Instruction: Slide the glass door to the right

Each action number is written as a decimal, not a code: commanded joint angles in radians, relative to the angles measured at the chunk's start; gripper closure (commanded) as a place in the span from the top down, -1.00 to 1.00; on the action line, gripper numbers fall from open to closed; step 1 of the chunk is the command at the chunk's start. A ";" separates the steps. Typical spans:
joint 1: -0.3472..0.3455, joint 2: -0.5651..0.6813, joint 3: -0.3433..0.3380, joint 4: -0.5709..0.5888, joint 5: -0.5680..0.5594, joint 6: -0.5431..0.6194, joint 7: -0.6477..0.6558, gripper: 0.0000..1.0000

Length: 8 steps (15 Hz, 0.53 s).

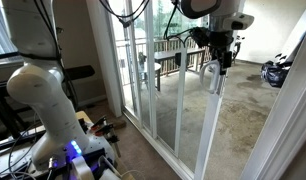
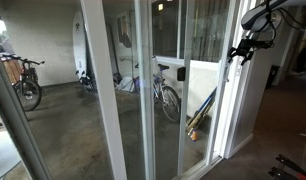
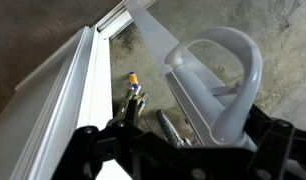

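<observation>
Up at the sliding panel's stile, the jaws stood spread to either side of the loop handle (image 3: 248,85), clamped on nothing I could see, with the glass door (image 1: 214,115) right at the wrist. Doing it well, I judged, meant bearing one jaw against the loop and driving level along the track, never twisting. Beyond the glass lay a bare concrete floor (image 2: 83,130) and parked bicycles (image 2: 29,82).

glass door (image 1: 193,110): clear, white frame | handle (image 3: 248,90): white | end effector (image 1: 221,62): black | floor (image 1: 248,110): mottled grey
</observation>
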State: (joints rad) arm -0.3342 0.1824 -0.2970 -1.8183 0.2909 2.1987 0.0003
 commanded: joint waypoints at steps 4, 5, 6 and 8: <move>-0.149 0.119 -0.035 0.133 0.053 -0.166 -0.204 1.00; -0.163 0.139 -0.037 0.162 0.051 -0.184 -0.204 1.00; -0.175 0.154 -0.037 0.188 0.046 -0.201 -0.208 1.00; -0.213 0.181 -0.028 0.242 0.098 -0.221 -0.205 1.00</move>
State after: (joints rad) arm -0.4548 0.3217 -0.2986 -1.6192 0.3759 2.0626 -0.1122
